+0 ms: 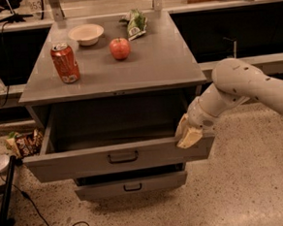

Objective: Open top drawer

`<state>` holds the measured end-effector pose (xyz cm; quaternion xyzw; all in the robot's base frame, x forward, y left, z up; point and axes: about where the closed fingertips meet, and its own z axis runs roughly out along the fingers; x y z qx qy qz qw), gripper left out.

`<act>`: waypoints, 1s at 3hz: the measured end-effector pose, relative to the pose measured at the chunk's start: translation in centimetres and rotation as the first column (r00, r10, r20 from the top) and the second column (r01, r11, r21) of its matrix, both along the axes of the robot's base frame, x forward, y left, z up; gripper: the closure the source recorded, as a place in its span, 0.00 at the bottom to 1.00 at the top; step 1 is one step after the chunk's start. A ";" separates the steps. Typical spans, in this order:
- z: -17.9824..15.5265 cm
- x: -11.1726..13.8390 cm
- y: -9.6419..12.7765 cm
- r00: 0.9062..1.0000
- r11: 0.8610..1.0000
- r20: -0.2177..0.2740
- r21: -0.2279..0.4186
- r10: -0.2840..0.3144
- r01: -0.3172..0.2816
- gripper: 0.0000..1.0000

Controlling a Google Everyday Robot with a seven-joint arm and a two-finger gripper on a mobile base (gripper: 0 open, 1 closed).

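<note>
A speckled stone floor [244, 190] is seen under a grey metal cabinet, whose flat top [157, 65] carries four items: a red soda can [64, 63] towards nine o'clock, a shallow white bowl [86, 34] at about eleven, a red apple [120, 48] near the middle and a crumpled green snack bag [136, 23] at twelve. The top drawer [62, 165], a deep grey box with a tall wide front panel, is found directly below that top and stands pulled well out towards six o'clock, so that its dark interior is exposed. Nothing can be made out inside. Its small dark bar handle [123, 157] is left untouched at the middle of the panel. The cream-tipped gripper [188, 132] of the white arm [246, 85], which is brought in from three o'clock, is set on the upper edge of the panel at its right end. Its jaws are closed, but whether they are clamped on that edge cannot be told. A shorter grey drawer [132, 186] is visible beneath and projects only slightly. The task is judged to be essentially done, since the drawer is already largely extended. At most a little more outward travel and the freeing of the gripper are thought to be left.
</note>
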<state>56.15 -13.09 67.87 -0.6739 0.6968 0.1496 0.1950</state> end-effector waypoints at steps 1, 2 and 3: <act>0.0 0.0 0.0 1.000 1.000 0.000 0.000 0.000 0.000 0.86; 0.1 0.0 0.0 1.000 1.000 0.000 0.000 0.000 0.000 0.62; 0.1 0.0 0.0 1.000 1.000 0.000 0.000 0.000 0.000 0.39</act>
